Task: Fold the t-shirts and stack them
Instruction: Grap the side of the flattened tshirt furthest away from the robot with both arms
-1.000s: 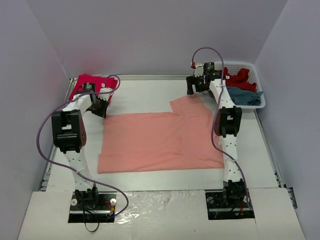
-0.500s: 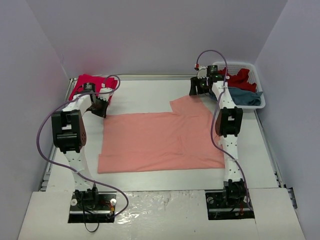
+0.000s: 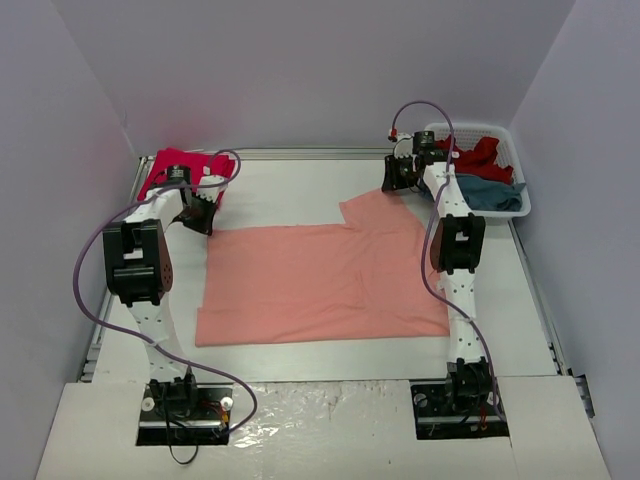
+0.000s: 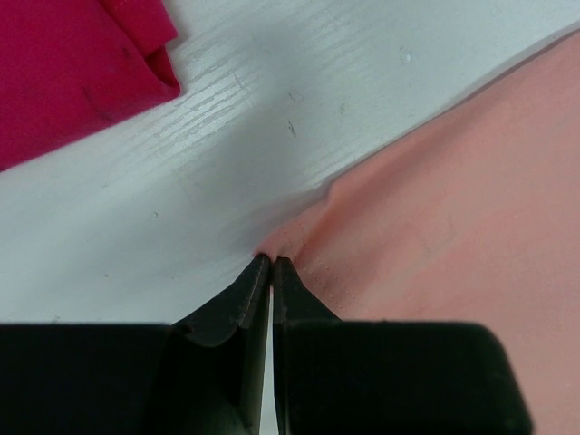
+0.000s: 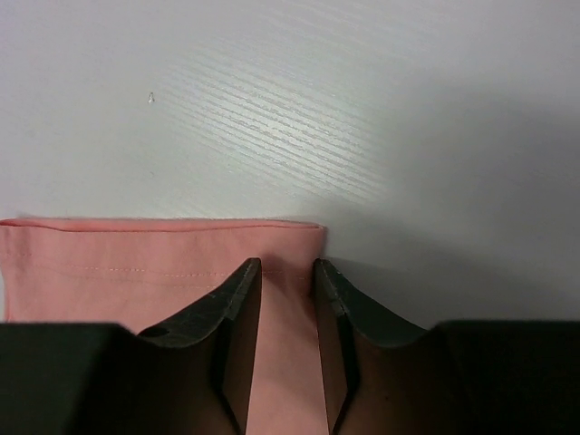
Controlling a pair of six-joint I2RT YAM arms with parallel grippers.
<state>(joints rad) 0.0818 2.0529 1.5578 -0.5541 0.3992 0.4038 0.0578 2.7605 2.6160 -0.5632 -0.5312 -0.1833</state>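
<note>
- Mid-table: salmon-orange soft cloth t-shirt (image 3: 320, 280) lies flat, roughly rectangular, one sleeve jutting far-right; stitched hem shows in rt wrist view.
- Left gripper (image 4: 270, 263): black jaws pressed together, pinching shirt's far-left corner; cloth puckers at tips.
- Right gripper (image 5: 287, 265): jaws narrowly spread over sleeve hem, cloth visible between.
- Crimson red cloth tee (image 3: 175, 170), folded, far-left on white wood-grain table (image 4: 227, 118).
- White slotted plastic basket (image 3: 517, 160), far right, holds red tee (image 3: 480, 157) & teal-blue tee (image 3: 492, 193).

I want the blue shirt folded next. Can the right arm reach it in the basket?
Probably yes. The right gripper is beside the basket, and the blue shirt lies in plain view at its near end. Its jaws straddle the orange shirt now, though.
</note>
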